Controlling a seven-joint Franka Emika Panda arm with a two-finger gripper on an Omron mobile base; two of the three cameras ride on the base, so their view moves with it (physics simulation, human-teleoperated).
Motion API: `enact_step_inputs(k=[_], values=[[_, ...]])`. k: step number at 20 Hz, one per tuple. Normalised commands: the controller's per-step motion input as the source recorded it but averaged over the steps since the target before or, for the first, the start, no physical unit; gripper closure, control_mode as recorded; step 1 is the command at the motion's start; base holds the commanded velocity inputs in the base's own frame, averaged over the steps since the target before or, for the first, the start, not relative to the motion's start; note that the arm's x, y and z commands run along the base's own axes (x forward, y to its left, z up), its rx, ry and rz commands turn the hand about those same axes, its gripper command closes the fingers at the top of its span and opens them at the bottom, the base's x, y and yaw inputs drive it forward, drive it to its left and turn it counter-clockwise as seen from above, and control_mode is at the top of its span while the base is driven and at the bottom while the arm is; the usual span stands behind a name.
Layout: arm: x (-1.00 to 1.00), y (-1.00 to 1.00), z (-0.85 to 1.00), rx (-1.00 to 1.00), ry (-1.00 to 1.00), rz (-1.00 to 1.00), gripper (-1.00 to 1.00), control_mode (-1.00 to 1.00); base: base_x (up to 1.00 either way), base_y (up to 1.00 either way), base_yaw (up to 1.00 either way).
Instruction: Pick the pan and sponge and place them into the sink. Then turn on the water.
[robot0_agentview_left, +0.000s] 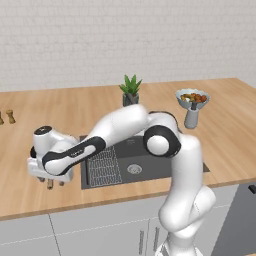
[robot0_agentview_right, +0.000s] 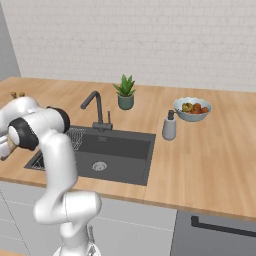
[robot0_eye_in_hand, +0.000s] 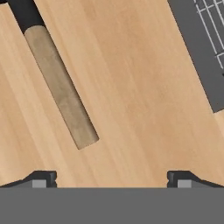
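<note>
The pan shows in the hand view as a light-brown wooden handle lying on the wooden counter, with its black neck at the top left corner. My gripper is open above the counter, and the handle's free end lies between the left fingertip and the middle. In the left base view the gripper hangs low over the counter, left of the sink. The dark grey sink has a wire rack and a faucet. The sponge and the water are out of view.
A potted plant, a fruit bowl and a soap dispenser stand behind the sink. Two small shakers sit at the far left. The sink's corner lies right of the gripper. The counter's front edge is close.
</note>
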Motion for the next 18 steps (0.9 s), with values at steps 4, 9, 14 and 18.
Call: enact_step_inputs(k=[4,9,14,18], values=[[0.37,0.18,-0.07,0.00,0.00,0.00,-1.00,-1.00,0.00,0.00,0.00],[0.37,0.08,-0.20,0.00,0.00,0.00,-1.00,-1.00,0.00,0.00,0.00],[0.28,0.07,-0.57,-0.03,0.00,0.00,-1.00,-1.00,0.00,0.00,0.00],[0.23,0.05,-0.47,-0.01,0.02,0.03,-1.00,-1.00,0.00,0.00,0.00]])
